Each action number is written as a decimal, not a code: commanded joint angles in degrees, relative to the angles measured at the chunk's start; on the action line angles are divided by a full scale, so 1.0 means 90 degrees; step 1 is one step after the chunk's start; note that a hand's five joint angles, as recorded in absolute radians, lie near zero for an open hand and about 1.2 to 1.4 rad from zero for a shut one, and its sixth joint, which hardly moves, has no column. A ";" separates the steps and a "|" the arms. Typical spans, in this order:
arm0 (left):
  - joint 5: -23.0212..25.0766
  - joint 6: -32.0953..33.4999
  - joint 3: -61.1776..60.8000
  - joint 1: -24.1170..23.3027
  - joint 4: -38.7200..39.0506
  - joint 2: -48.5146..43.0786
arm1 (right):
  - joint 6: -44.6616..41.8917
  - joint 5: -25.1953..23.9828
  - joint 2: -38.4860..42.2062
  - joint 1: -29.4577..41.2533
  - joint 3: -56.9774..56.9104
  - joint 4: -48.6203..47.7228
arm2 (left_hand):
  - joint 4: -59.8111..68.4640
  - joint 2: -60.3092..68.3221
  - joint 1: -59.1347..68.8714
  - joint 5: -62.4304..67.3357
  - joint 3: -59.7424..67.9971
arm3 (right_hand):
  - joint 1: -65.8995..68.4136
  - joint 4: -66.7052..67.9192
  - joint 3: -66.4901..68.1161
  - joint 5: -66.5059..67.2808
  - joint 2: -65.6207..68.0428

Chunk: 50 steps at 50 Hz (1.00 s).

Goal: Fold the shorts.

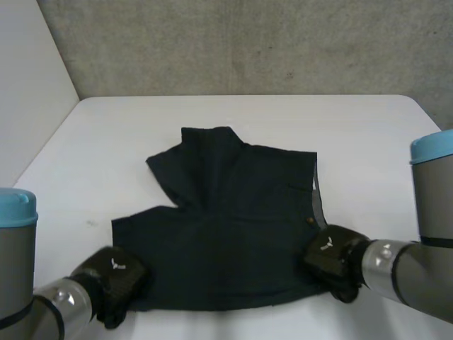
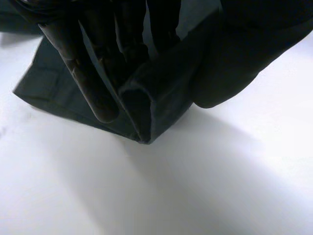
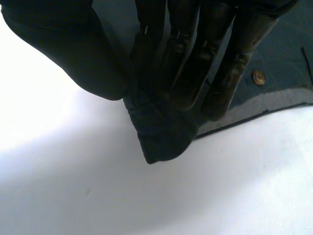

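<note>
Dark shorts pinched at corners by robot hands.

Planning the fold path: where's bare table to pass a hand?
Bare table: the far strip between shorts and wall, plus wide patches left and right of the shorts. Crowded along the near edge, where the left hand and right hand each pinch a near corner.

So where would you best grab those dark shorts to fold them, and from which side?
Probably at the two near corners of the shorts, coming from the robot's edge of the table. They lie flat, so only the edges offer cloth to pinch; the left hand and right hand each pinch a corner.
</note>
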 commanded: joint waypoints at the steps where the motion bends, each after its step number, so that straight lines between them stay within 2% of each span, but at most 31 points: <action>1: 0.0008 -0.0019 -0.0111 -0.0042 0.0257 0.0042 | -0.0116 -0.0103 -0.0155 -0.0150 0.0312 -0.0247 | 0.1253 0.1259 0.1612 0.1644 0.1301 | 0.2626 0.1292 0.1150 0.1482 0.1488; 3: 0.0018 -0.0010 -0.0053 -0.0032 0.0325 0.0042 | -0.0107 -0.0171 -0.0155 -0.0160 0.0371 -0.0404 | 0.0996 0.1003 0.1356 0.1387 0.1045 | 0.2626 0.1292 0.1150 0.1482 0.1488; 4: -0.0001 0.0000 0.0034 -0.0022 0.0393 0.0042 | -0.0097 -0.0239 -0.0155 -0.0160 0.0410 -0.0520 | 0.0142 0.0149 0.0502 0.0534 0.0191 | 0.2626 0.1292 0.1150 0.1482 0.1488; 6: 0.0008 0.0020 0.0161 -0.0003 0.0462 0.0061 | -0.0097 -0.0279 -0.0155 -0.0160 0.0449 -0.0619 | -0.0665 -0.0658 -0.0305 -0.0274 -0.0616 | 0.2626 0.1292 0.1150 0.1482 0.1488; 7: 0.0018 0.0020 0.0239 -0.0002 0.0472 0.0071 | -0.0087 -0.0298 -0.0155 -0.0160 0.0468 -0.0658 | -0.1521 -0.1514 -0.1161 -0.1130 -0.1472 | 0.2626 0.1292 0.1150 0.1482 0.1488; 8: -0.0001 0.0049 0.0395 -0.0022 0.0482 0.0139 | -0.0068 -0.0308 -0.0155 -0.0160 0.0507 -0.0736 | -0.3732 -0.3725 -0.3372 -0.3340 -0.3683 | 0.2626 0.1292 0.1150 0.1482 0.1488; 10: -0.0011 0.0069 0.0581 -0.0041 0.0530 0.0236 | -0.0019 -0.0318 -0.0155 -0.0160 0.0537 -0.0795 | -0.4816 -0.4810 -0.4457 -0.4425 -0.4768 | 0.2626 0.1292 0.1150 0.1482 0.1488; 14: 0.0086 0.0059 0.1059 0.0046 0.1008 0.0345 | 0.0098 -0.0318 -0.0145 -0.0150 0.0605 -0.0971 | -0.4800 -0.4794 -0.4441 -0.4409 -0.4752 | 0.2626 0.1292 0.1150 0.1482 0.1488; 18: 0.0398 0.0069 0.1402 0.0105 0.2072 0.0082 | 0.0118 -0.0318 -0.0135 -0.0150 0.0674 -0.1088 | -0.4595 -0.4588 -0.4235 -0.4203 -0.4546 | 0.2626 0.1292 0.1150 0.1482 0.1488; 20: 0.0583 0.0069 0.1558 0.0202 0.2627 -0.0356 | 0.0118 -0.0318 -0.0135 -0.0150 0.0703 -0.1117 | -0.4502 -0.4496 -0.4143 -0.4111 -0.4453 | 0.2626 0.1292 0.1150 0.1482 0.1488; 24: 0.0876 0.0069 0.2045 0.0514 0.3147 -0.1185 | 0.0118 -0.0318 -0.0126 -0.0150 0.0761 -0.1137 | -0.4352 -0.4345 -0.3992 -0.3961 -0.4303 | 0.2626 0.1292 0.1150 0.1482 0.1488; 30: 0.1005 0.0078 0.3100 0.0642 0.3119 -0.2505 | 0.0118 -0.0318 -0.0126 -0.0150 0.0781 -0.1215 | -0.4053 -0.4047 -0.3694 -0.3662 -0.4005 | 0.2626 0.1292 0.1150 0.1482 0.1488; 35: 0.1005 0.0117 0.4095 0.0759 0.2730 -0.3510 | 0.0118 -0.0318 -0.0116 -0.0160 0.0820 -0.1303 | -0.3829 -0.3822 -0.3469 -0.3437 -0.3780 | 0.2626 0.1292 0.1150 0.1482 0.1488; 42: 0.1014 0.0371 0.4732 0.0789 0.2182 -0.4235 | 0.0118 -0.0318 -0.0106 -0.0170 0.0840 -0.1381 | -0.3791 -0.3785 -0.3432 -0.3400 -0.3743 | 0.2626 0.1292 0.1150 0.1482 0.1488; 46: 0.0975 0.0566 0.4820 0.0789 0.2162 -0.4402 | 0.0118 -0.0318 -0.0106 -0.0170 0.0830 -0.1439 | -0.2470 -0.2463 -0.2110 -0.2078 -0.2421 | 0.2626 0.1292 0.1150 0.1482 0.1488; 47: 0.0956 0.0557 0.4849 0.0789 0.2181 -0.4421 | 0.0118 -0.0318 -0.0106 -0.0170 0.0830 -0.1449 | -0.0799 -0.0792 -0.0439 -0.0408 -0.0750 | 0.2626 0.1292 0.1150 0.1482 0.1488; 49: 0.0907 0.0518 0.4908 0.0798 0.2220 -0.4441 | 0.0118 -0.0318 -0.0096 -0.0170 0.0830 -0.1449 | 0.1208 0.1214 0.1567 0.1599 0.1257 | 0.2626 0.1292 0.1150 0.1482 0.1488; 50: 0.0868 0.0508 0.4937 0.0798 0.2249 -0.4441 | 0.0118 -0.0318 -0.0096 -0.0170 0.0830 -0.1449 | 0.1252 0.1259 0.1612 0.1644 0.1301 | 0.2626 0.1292 0.1150 0.1482 0.1488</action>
